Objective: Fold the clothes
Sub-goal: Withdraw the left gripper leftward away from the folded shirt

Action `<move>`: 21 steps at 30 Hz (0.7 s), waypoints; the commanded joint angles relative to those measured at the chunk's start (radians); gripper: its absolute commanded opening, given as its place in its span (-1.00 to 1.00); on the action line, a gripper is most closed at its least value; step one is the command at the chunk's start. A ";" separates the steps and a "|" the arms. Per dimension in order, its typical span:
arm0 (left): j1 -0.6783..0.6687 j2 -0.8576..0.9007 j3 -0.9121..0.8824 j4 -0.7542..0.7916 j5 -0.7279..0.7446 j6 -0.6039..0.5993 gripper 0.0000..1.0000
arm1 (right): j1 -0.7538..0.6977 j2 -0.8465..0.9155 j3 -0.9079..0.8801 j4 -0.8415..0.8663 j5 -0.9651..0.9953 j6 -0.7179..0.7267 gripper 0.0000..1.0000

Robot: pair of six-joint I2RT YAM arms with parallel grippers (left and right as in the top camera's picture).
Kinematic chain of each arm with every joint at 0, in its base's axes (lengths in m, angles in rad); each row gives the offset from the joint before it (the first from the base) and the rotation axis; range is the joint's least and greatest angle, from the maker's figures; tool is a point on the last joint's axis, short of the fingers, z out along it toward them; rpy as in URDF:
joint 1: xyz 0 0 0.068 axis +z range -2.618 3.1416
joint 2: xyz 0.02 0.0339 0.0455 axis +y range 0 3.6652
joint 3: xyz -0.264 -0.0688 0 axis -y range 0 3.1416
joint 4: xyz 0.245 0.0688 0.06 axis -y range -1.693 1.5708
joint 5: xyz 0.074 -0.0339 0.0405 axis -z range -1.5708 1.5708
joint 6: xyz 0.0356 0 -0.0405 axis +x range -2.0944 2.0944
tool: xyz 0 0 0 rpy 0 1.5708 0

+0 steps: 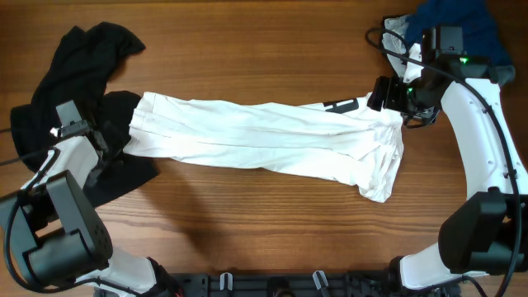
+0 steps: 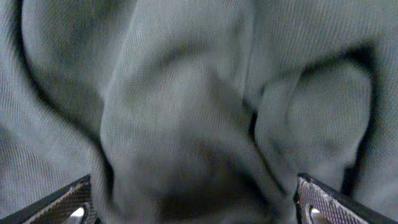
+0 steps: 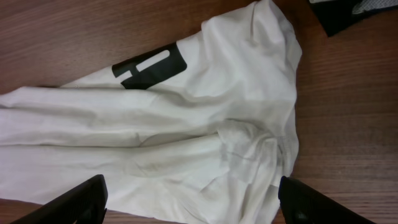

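White garment (image 1: 272, 140) bears a black printed patch (image 3: 148, 68), lettering unreadable.

Left wrist view's filled w/ blurred fabric (image 2: 186, 106), too close to be ID'd; fingertips (image 2: 71, 202) are cut off at the bottom edge. Blue cloth (image 1: 472, 18) is cropped by overhead's top edge. Print (image 3: 149, 65) on the white garment (image 3: 186, 124) is partly folded under, can't be read tbh.

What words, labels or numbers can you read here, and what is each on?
Nothing reads fully.
Black print patch on the white garment: white letter shapes, cut off by a fold, unreadable.
White marks on the dark cloth, right wrist view's corner: cropped, unreadable.
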 commanded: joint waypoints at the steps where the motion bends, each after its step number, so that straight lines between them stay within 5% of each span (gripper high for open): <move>1: 0.019 0.100 0.001 0.048 -0.053 0.016 1.00 | 0.005 -0.003 0.010 0.003 0.019 -0.017 0.77; 11: 0.226 0.156 0.003 0.153 -0.070 0.001 0.97 | 0.005 -0.003 0.010 0.008 0.030 -0.021 0.77; 21: 0.262 0.156 0.040 0.295 -0.074 0.077 0.99 | 0.005 -0.003 0.010 -0.003 0.030 -0.021 0.78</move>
